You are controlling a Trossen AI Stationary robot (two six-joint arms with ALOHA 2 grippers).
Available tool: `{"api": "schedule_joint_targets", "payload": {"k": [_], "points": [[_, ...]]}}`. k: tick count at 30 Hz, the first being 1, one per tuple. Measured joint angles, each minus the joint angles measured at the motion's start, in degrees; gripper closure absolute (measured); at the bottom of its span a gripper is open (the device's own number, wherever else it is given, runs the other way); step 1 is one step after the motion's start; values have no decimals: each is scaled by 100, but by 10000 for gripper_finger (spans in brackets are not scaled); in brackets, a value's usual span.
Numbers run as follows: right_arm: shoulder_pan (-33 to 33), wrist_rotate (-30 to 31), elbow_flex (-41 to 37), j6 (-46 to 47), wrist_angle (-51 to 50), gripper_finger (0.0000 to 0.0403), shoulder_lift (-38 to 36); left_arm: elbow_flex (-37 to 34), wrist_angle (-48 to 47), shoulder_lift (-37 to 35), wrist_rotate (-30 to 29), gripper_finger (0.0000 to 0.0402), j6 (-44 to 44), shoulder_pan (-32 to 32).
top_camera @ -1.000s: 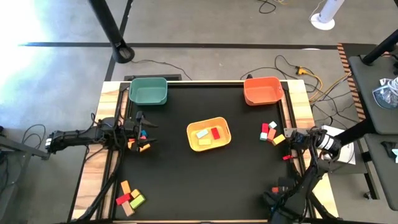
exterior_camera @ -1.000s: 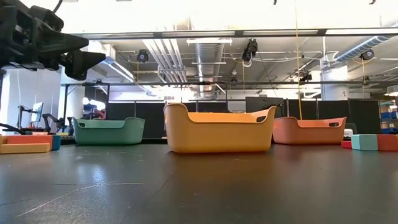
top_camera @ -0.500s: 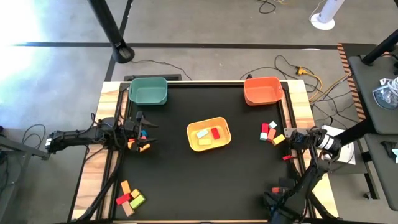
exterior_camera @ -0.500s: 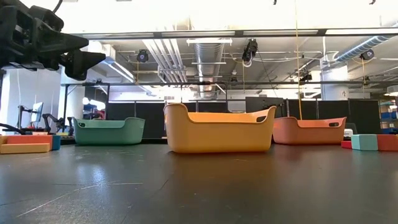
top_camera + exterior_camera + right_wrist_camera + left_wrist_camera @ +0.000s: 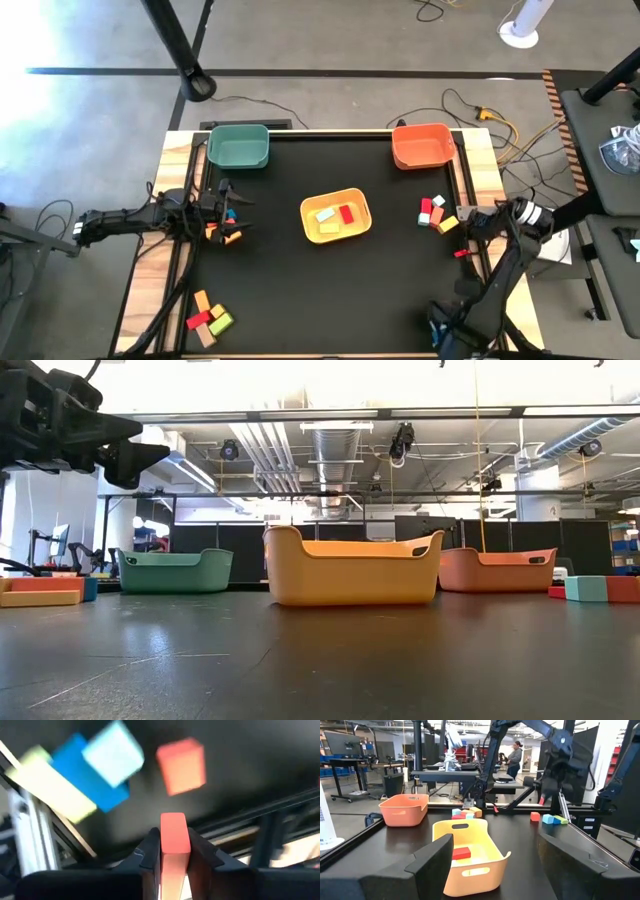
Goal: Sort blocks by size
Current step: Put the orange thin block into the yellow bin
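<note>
High view: your right hand [image 5: 478, 222] sits at the tabletop's [image 5: 300, 290] right edge beside a block cluster [image 5: 436, 213]; left hand [image 5: 228, 210] over left-side blocks. Left wrist: fingers spread, nothing held, yellow bin [image 5: 470, 855] ahead. Right wrist: fingers clamped on a red block [image 5: 173, 840].

I can read no text, label, brand, number or sign anywhere on what I see.
</note>
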Motion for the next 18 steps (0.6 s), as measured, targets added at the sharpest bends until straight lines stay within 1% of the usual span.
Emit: {"api": "schedule_joint_targets", "payload": {"k": [2,5,8,11,14,18], "points": [[-170,562,233,-113,-204,350,-125,0,2,0,0,128,-1,0],[-557,1568,504,-674,-423,348,-322,0,2,0,0,128,0,-1],[-1130,2384,670,-1594,-506,347,-452,0,2,0,0,128,0,0],[-1925,3041,813,-2773,-356,347,-490,0,2,-1,0,128,-1,0],[-2787,3323,831,-4184,298,346,-479,0,2,0,0,128,-1,-2],[-3770,3357,829,-5996,1492,346,-426,0,2,0,0,128,2,0]]}}
